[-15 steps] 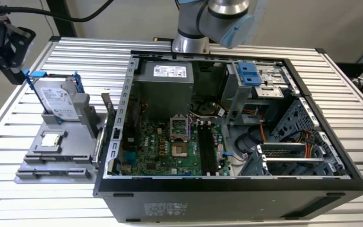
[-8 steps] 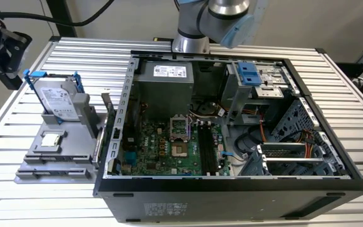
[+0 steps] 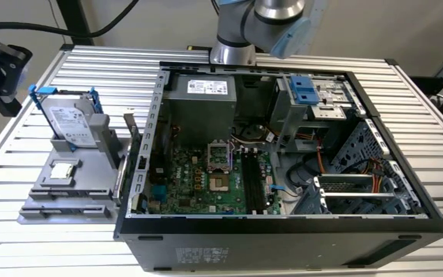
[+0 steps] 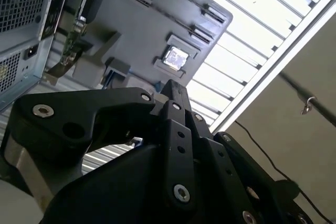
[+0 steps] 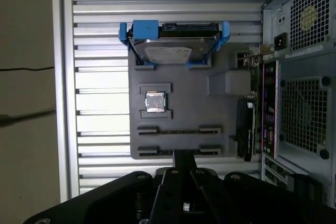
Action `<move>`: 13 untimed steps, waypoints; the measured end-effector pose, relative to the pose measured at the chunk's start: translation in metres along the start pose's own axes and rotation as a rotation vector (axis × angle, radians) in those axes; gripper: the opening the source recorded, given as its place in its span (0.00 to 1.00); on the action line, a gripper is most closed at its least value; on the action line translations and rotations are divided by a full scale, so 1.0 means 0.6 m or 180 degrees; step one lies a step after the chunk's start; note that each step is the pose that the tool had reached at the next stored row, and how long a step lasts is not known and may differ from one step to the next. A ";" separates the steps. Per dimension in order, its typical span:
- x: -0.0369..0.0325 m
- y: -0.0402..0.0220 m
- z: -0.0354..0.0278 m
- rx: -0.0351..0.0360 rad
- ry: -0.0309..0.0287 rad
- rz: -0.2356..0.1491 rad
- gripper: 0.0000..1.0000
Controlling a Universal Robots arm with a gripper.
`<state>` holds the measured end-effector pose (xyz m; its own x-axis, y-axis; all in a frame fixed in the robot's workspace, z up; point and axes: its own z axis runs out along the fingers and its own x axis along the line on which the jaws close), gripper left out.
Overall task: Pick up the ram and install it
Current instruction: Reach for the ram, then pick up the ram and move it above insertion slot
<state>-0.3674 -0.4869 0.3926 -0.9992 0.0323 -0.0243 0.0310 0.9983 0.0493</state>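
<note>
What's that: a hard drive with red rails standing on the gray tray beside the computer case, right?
The rails are blue, not red, as the first wrist view shows; the hard drive does stand on the gray tray beside the computer case.

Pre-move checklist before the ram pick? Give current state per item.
1. Gripper open for the pick: not ok. The gripper is shut, with nothing in it.
2. Gripper at the parts tray: ok. It hovers high above the gray tray with the long holders.
3. Ram located: cannot tell. No blue-green stick is plain in those holders.
4. Neighbours apart from the gripper: ok. The hard drive and processor chip sit farther along the tray.
5. Case access: ok. The computer case is open and the motherboard is exposed.
6. Memory slots free: cannot tell.
</note>
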 end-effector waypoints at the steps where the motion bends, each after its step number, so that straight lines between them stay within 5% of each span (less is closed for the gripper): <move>1: 0.000 -0.003 0.000 0.0000 0.0000 0.0000 0.00; 13: 0.000 -0.046 -0.002 -0.0003 0.0000 0.0000 0.00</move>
<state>-0.3683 -0.5146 0.3926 -0.9992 0.0323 -0.0244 0.0311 0.9982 0.0503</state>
